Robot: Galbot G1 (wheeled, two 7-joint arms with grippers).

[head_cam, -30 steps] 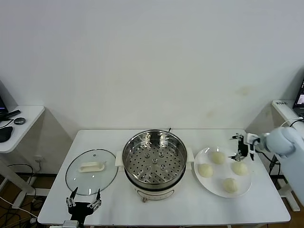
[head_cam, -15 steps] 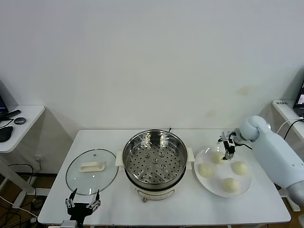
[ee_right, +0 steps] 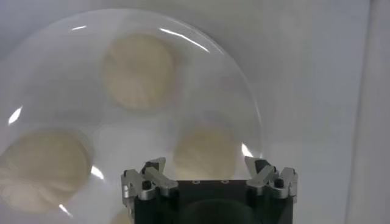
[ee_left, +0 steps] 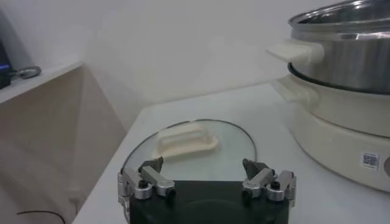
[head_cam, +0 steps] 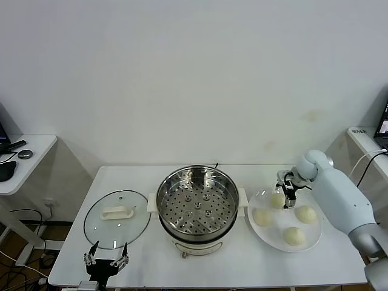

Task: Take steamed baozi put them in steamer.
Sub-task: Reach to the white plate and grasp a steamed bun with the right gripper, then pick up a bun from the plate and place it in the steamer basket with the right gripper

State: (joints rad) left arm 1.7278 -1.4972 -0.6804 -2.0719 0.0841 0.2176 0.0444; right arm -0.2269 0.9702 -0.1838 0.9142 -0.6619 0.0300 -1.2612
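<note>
Head view: right gripper (head_cam: 286, 187) is hovering, fingers spread, over the rear bun (head_cam: 277, 200) on the plate (head_cam: 312, 237); three more buns are lying around it. Steamer (head_cam: 197, 208) is sitting beside the plate. Left gripper (head_cam: 107, 260) is idling open near the lid (head_cam: 116, 219), its arm cut off.

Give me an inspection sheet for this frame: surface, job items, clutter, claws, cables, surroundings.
Surface: white table.
Job items: four baozi on the white plate; steamer holds none, lid off.
Clutter: glass lid on the table, at the steamer's left.
Claws: right claw open above the rear baozi; left claw open, parked at the front edge near the lid.
Cables: cords on the floor at left.
Surroundings: white wall, side desk at left.
</note>
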